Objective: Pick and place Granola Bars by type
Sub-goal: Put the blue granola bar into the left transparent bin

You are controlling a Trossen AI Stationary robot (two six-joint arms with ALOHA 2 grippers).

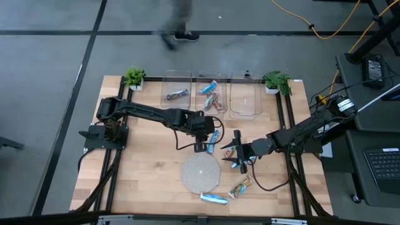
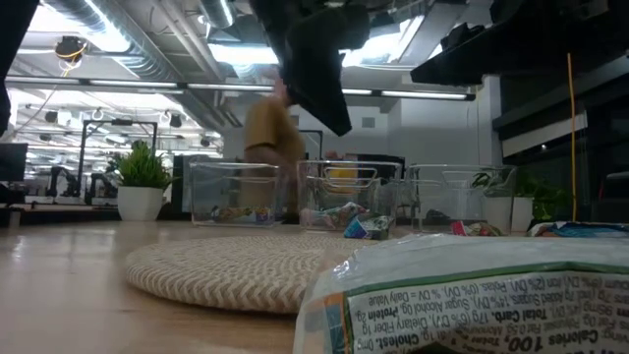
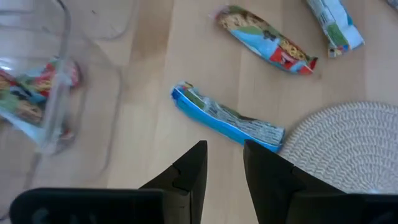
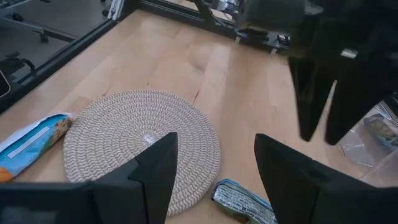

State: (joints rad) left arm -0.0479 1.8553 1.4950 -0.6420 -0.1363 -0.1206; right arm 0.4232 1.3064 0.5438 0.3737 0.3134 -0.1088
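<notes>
A blurred person passes behind the table. Three clear plastic bins stand beyond the left gripper: two hold wrapped bars, the third looks bare. That gripper hovers empty, fingers narrowly parted, over a bright blue foil granola bar just ahead, touching the round woven mat. The right gripper, wide and empty, hangs beside it over pale wood

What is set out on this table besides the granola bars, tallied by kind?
Clear bins: 3
Potted plants: 2
Round woven mat: 1
Total: 6
</notes>
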